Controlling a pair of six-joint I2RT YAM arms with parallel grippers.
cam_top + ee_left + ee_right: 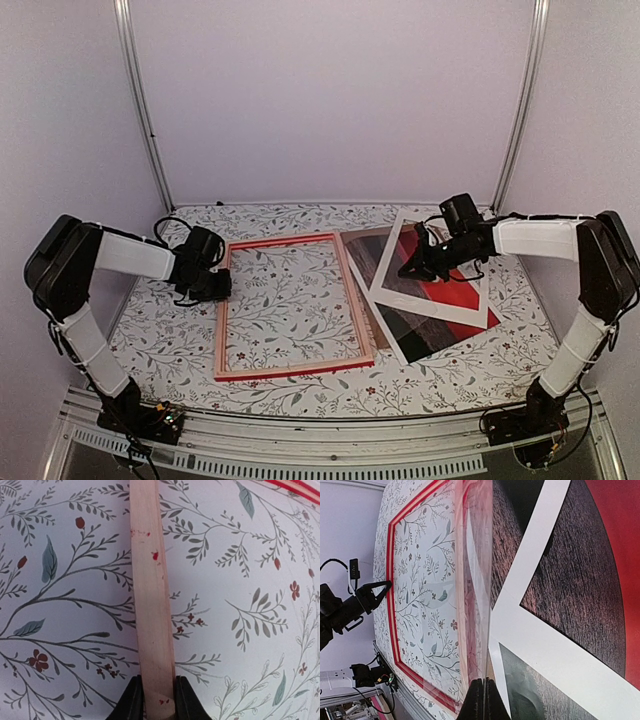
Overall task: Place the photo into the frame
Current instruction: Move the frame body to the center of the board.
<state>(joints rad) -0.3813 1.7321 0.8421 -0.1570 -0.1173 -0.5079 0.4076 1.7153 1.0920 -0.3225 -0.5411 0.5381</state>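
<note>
My L tool [212,284] sits at the left rail of the frame [295,369], approx mid-length. In the wrist view my L tool [158,696] has one black finger [133,702] pressed on each side of the pale wood rail [152,605], so it's narrow and clamped on the frame. The rail runs straight up from the tips and has a few red paint specks.

The frame lies flat on the floral desk [180,350], centre-left, pale side up w/ red showing along the edges. The desk pattern shows through its opening.

My R tool [410,269] hangs over the stack just right of the frame. From the R wrist cam, my R tool [481,702] is closed tight, pinching the near edge of a thin clear sheet [475,580]. The sheet stands nearly edge-on to the cam, w/ reddish reflections on it.

The photo [465,300] is on the desk to the right of the frame, not inside it, red half and dark half up. A white mat border [425,304] lies skewed on top of it, so the red and dark brown of the photo [615,540] show through the mat's window. A brown sheet [362,262] lies btw the frame's right rail and the mat, partly under the mat. In the R wrist view the frame [391,555] and my L tool [382,587] are at far left.
</note>
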